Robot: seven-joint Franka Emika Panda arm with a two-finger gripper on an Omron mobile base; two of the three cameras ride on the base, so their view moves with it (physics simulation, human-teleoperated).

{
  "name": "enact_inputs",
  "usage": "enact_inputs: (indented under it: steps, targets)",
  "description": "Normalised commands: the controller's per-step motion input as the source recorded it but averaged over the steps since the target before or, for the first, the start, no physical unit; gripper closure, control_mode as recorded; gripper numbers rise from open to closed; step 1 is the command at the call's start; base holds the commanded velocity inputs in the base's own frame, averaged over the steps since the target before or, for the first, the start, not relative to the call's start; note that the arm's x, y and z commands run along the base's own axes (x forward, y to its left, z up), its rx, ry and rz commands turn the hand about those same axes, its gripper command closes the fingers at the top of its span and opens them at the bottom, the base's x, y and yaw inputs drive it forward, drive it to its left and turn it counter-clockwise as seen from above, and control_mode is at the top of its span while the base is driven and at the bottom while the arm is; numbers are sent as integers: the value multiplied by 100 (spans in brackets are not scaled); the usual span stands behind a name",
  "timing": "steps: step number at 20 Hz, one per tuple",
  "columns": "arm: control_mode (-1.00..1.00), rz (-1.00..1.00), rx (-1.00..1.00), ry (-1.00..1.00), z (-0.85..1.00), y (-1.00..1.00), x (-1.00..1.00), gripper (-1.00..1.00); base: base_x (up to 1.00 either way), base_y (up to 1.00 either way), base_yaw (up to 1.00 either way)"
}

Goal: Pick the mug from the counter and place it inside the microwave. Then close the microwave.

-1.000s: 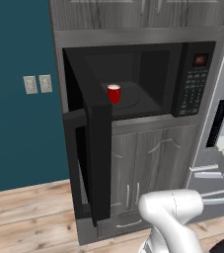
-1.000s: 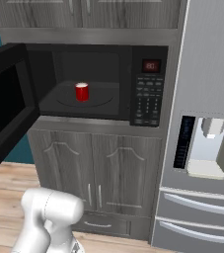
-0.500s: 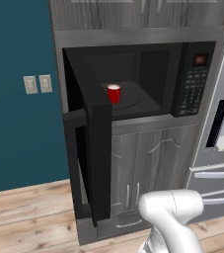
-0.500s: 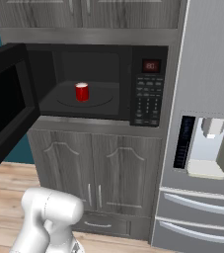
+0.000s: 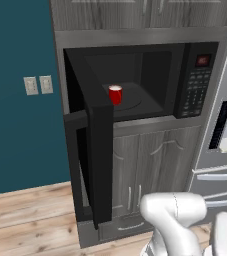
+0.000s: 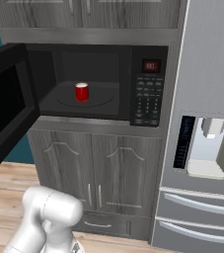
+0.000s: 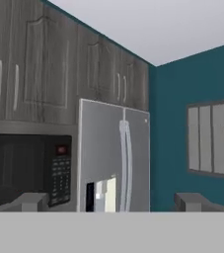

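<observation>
We see the mug (image 5: 115,94) standing upright inside the microwave (image 6: 148,86), whose door (image 5: 96,150) hangs wide open. Our gripper (image 7: 111,203) is spread open and empty. Only our arm differs slightly from before.

Flat, even rendered light, with no glare or hard shadows. The black built-in microwave (image 6: 96,81) cavity is dim. The hand view is slightly soft.

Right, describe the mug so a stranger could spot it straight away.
Find the large black built-in microwave set in grey wood-grain cabinets, beside the steel fridge, its dark door swung wide open. On the round turntable inside stands a small red cylindrical mug with a white rim, the only bright thing in that dark cavity.
</observation>
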Motion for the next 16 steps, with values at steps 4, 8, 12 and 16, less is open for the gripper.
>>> enact_inputs:
  steps: [4,8,12,16]
  targets:
    - [-100,-25,-11,0,0,84,0,-100,0,0,0]
    - [-100,-21,-12,0,0,91,0,-100,0,0,0]
    - [-100,-13,-8,1,0,81,0,-100,0,0,0]
    - [-100,-5,-4,0,-6,52,6,-100,0,0,0]
